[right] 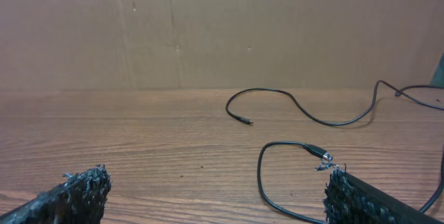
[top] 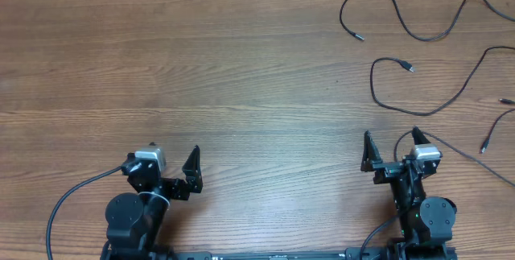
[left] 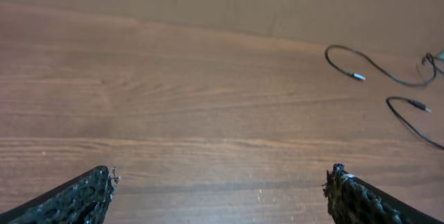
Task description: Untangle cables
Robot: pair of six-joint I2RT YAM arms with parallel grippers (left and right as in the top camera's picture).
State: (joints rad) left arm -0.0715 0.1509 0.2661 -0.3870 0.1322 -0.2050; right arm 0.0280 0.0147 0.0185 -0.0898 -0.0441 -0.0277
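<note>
Several thin black cables lie loose at the table's far right. One cable (top: 358,37) loops near the back edge, and a second cable (top: 409,67) curves in front of it with its plug end free. My left gripper (top: 167,162) is open near the front left, far from them, with only bare wood between its fingers. My right gripper (top: 393,149) is open at the front right, just short of the cords. In the right wrist view the nearer cable (right: 260,175) bends close by my right fingertip (right: 340,186); the farther cable (right: 244,120) lies beyond. The left wrist view shows a cable (left: 358,77) far off to the right.
The wooden table (top: 201,67) spreads across the view. A brown cardboard wall (right: 208,30) stands along its back edge. More plug ends (top: 485,143) lie at the right edge. Thin black wires trail from both grippers at the front.
</note>
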